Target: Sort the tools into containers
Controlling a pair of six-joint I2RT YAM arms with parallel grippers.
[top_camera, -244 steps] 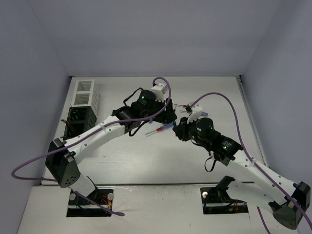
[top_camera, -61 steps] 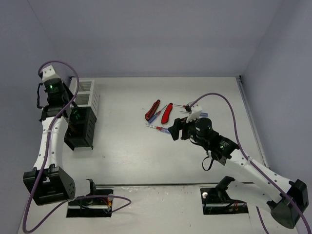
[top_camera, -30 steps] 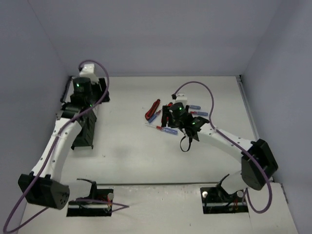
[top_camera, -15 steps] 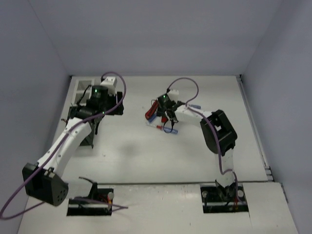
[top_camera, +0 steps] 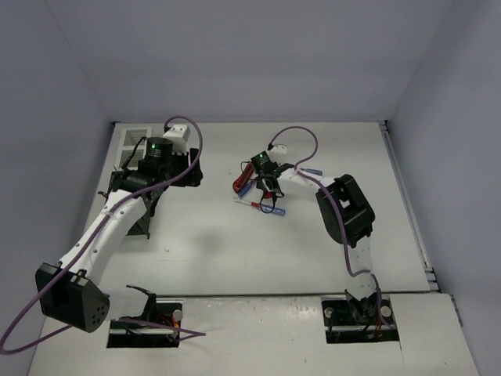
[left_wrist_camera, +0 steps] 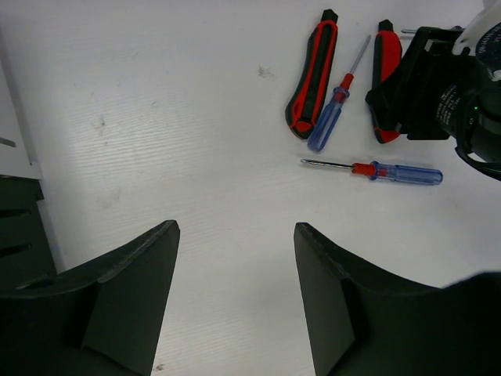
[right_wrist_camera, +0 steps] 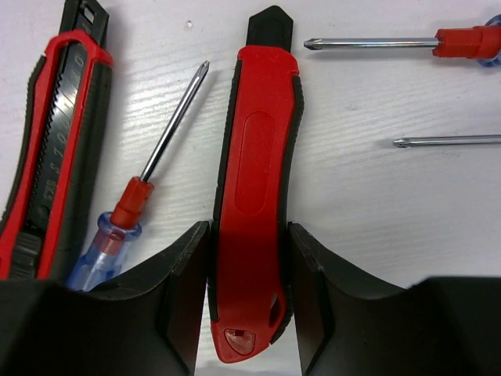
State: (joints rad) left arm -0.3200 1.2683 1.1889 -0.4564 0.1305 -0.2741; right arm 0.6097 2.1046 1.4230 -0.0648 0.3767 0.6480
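Observation:
My right gripper [right_wrist_camera: 249, 298] is down on the table, its fingers pressed against both sides of a red-and-black utility knife [right_wrist_camera: 254, 196] that lies flat. A second such knife [right_wrist_camera: 59, 149] and a blue-and-red screwdriver [right_wrist_camera: 133, 211] lie just left of it. Two more screwdrivers [right_wrist_camera: 391, 43] lie to the right. In the top view the right gripper [top_camera: 266, 182] is among the tools. My left gripper [left_wrist_camera: 235, 298] is open and empty, above bare table left of the tools [left_wrist_camera: 311, 74]. The white bin [top_camera: 133, 141] and black bins [top_camera: 137, 211] stand at the far left.
Another blue-handled screwdriver [left_wrist_camera: 383, 171] lies nearer than the knives. The right arm's purple cable [top_camera: 301, 137] loops above the tools. The left arm [top_camera: 117, 215] stretches across the black bins. The bin edges show at the left of the left wrist view [left_wrist_camera: 19, 227].
The left arm has swung from over the bins toward the table's middle. The right arm has reached out to the tool pile, and its fingers now sit round the red knife.

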